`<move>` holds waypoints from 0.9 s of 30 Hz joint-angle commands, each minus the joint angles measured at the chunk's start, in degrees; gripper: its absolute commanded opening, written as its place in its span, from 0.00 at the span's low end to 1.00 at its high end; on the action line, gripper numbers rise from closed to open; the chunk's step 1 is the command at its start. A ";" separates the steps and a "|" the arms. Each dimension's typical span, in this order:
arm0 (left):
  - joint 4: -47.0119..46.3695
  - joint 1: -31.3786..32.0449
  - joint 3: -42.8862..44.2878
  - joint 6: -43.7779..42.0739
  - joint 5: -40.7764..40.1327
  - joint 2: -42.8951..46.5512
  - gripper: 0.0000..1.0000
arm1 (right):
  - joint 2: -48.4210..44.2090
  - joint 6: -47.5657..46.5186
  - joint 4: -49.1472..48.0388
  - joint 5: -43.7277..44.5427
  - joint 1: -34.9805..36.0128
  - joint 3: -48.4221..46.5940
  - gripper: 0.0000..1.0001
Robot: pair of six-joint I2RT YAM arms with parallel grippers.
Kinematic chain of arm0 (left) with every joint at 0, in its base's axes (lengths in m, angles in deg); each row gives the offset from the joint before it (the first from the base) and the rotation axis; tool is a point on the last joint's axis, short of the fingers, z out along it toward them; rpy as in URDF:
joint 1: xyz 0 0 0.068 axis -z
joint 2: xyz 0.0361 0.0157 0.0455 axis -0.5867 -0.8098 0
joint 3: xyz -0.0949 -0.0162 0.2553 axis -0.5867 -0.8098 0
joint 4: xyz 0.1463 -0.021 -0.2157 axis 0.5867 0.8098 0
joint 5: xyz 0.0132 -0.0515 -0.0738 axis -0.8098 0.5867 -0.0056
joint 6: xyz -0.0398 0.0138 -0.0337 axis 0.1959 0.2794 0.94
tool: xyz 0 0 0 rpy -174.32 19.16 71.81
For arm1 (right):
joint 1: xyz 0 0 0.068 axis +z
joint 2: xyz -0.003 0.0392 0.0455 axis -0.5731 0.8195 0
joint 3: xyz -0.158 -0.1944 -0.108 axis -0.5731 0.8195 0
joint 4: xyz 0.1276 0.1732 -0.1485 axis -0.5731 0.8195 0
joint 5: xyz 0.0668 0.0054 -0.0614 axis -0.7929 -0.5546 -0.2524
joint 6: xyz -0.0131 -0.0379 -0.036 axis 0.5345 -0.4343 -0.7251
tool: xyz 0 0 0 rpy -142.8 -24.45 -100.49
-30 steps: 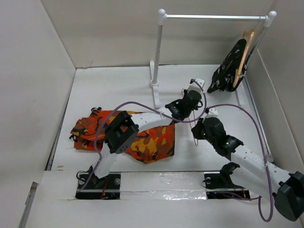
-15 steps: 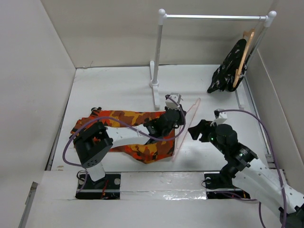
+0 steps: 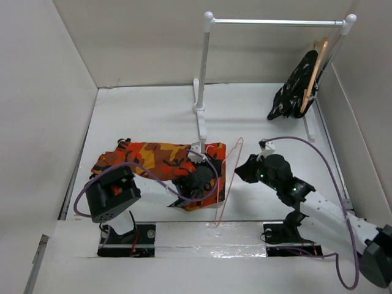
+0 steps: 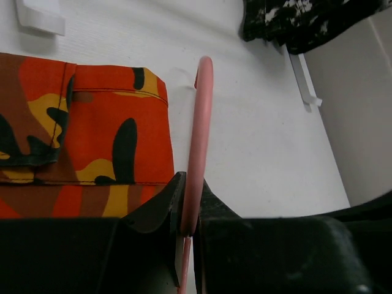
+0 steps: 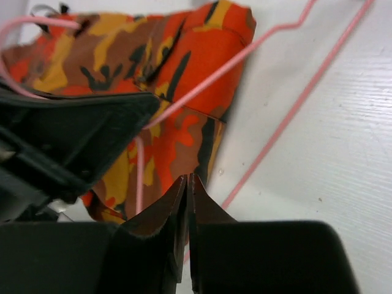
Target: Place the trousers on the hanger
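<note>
Left wrist view: the left fingers (image 4: 156,214) pinch the hanger (image 4: 201,122) wire, which runs straight ahead. The trousers (image 4: 92,141) lie just left of the wire, hem edge alongside it.

Right wrist view: the right fingers (image 5: 164,211) are pressed together, with nothing seen between them. The wire passes just to their right, and the trousers are ahead-left.

Top view: the hanger stands between both arms, its long axis running far-to-near. The trousers stretch leftward across the desk (image 3: 147,116), nearer the left arm. The black garment (image 3: 294,86) hangs well apart.
</note>
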 commanded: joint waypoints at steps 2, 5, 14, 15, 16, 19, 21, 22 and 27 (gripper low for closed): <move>-7.42 1.64 -1.65 5.96 -9.66 2.37 0.00 | 8.24 0.70 -14.14 -5.16 1.02 1.22 0.33; -8.74 1.64 -2.35 6.85 -9.59 0.53 0.00 | 15.80 1.49 -19.25 -5.61 2.17 1.40 0.49; -8.74 1.11 -3.41 6.23 -8.72 -1.33 0.00 | 32.24 4.74 -31.20 -4.64 5.07 1.31 0.62; -8.57 0.59 -3.67 5.97 -8.62 -1.15 0.00 | 34.69 5.27 -32.69 -5.34 5.07 1.66 0.62; -8.57 0.58 -4.02 5.62 -8.88 -1.06 0.00 | 35.84 5.62 -34.97 -5.69 5.07 1.93 0.59; -8.39 0.05 -5.42 4.39 -8.80 -0.19 0.00 | 37.97 6.85 -37.79 -6.93 5.07 2.98 0.14; -7.09 -0.56 -6.21 2.63 -8.71 0.51 0.00 | 35.96 7.99 -40.43 -6.14 5.07 5.62 0.00; -6.47 -1.17 -6.39 1.76 -8.97 1.65 0.00 | 32.29 8.00 -40.09 -5.35 5.07 6.23 0.00; -0.76 -1.87 -8.67 -1.15 -11.87 5.52 0.00 | 14.27 5.72 -23.77 0.79 3.75 7.29 0.00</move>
